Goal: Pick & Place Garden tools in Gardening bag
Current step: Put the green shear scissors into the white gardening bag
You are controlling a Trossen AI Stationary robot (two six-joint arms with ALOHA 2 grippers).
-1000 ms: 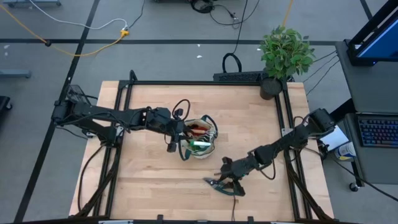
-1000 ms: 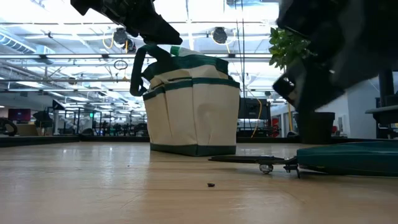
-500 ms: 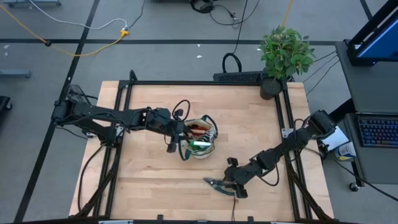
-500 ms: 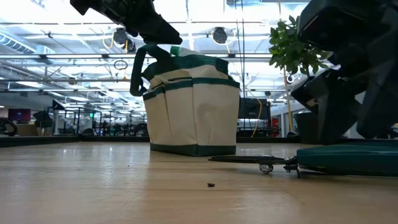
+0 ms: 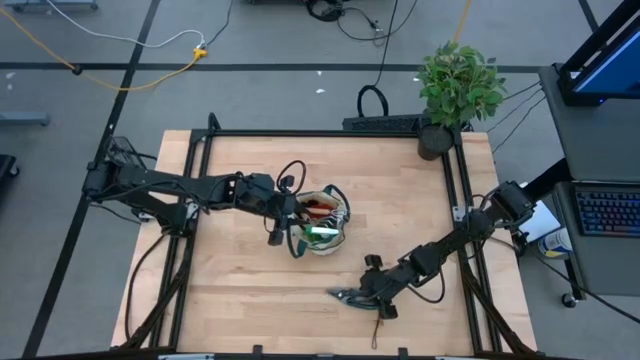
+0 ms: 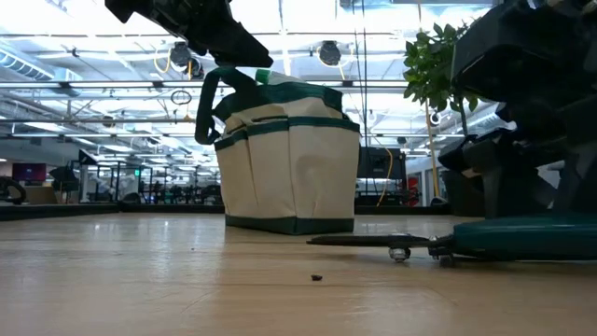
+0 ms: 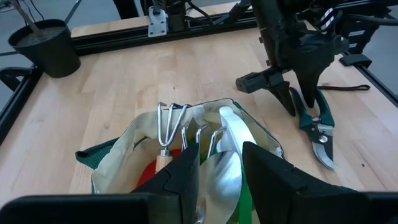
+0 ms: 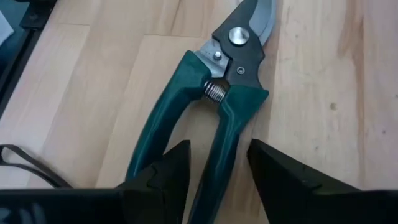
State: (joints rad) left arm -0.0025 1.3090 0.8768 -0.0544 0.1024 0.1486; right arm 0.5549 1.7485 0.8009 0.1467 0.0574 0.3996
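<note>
right gripper (image 8: 214, 171) low over the bench (image 5: 400, 190) near its front edge, fingers (image 8: 165, 171) spread to either side of one green handle of the pruning shears (image 8: 217, 93), not yet pressed against it. shears flat on the wood, handles pointing back toward the wrist, spring coil showing between them, grey blade and pivot bolt at the far end. no brand or lettering legible on blade or handles. seen from above, same shears (image 5: 350, 295) just beside the gripper (image 5: 375, 293), well apart from the bag.

left gripper (image 7: 221, 171) at the mouth of the gardening bag (image 5: 320, 225), near mid-bench, fingers (image 7: 180, 177) parted with a gap between; hard to tell whether pinching the bag's rim or a strap, or merely hovering. inside the bag (image 7: 124, 149): a wooden-handled fork (image 7: 166, 134) standing tines up, a shiny metal trowel (image 7: 221, 177) blade, a white-green item behind it, a patch of red low down. dark loop handle (image 6: 210, 103) hanging off the side in the low view, bag (image 6: 289, 168) upright, beige with dark green trim along top and base; no printed label readable on the fabric.

beyond: potted plant (image 5: 455, 90) at the far right corner of the bench, black pot (image 7: 46, 46) visible from the left wrist too. keyboard (image 5: 610, 212) on a side desk to the right.
</note>
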